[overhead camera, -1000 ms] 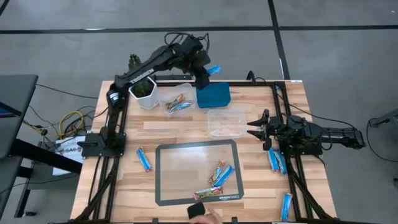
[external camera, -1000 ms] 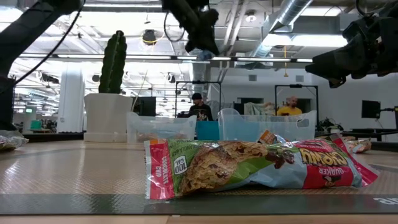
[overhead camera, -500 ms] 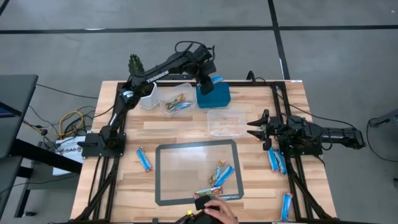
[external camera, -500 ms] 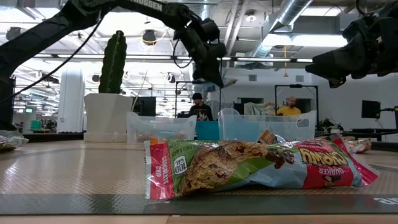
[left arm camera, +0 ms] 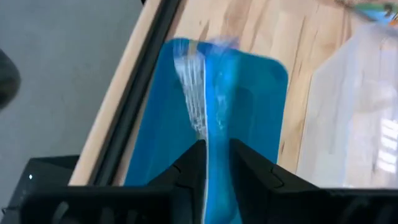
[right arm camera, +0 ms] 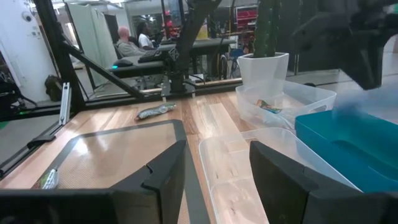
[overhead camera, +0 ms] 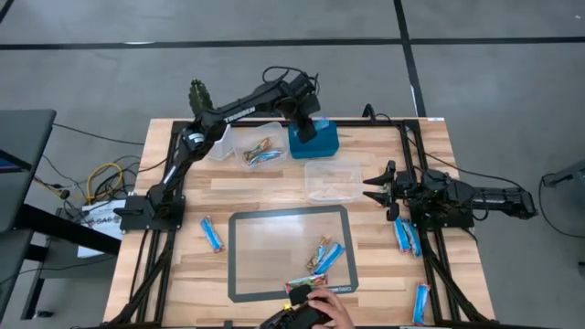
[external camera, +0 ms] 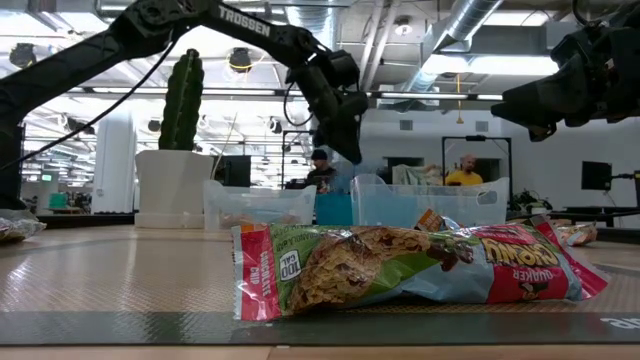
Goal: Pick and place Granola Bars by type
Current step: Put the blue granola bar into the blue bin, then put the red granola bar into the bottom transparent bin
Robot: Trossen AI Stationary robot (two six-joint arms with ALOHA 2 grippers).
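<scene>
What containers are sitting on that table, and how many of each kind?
Clear plastic tubs: 2
Blue bin: 1
White pot with a cactus: 1
Total: 4

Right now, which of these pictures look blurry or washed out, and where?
Left wrist view: the blue bar clamped in the left gripper is streaked with blur. Low view: bright ceiling lights wash out the background, while the near bar is sharp. Right wrist view: the left gripper and its bar are smeared.
</scene>
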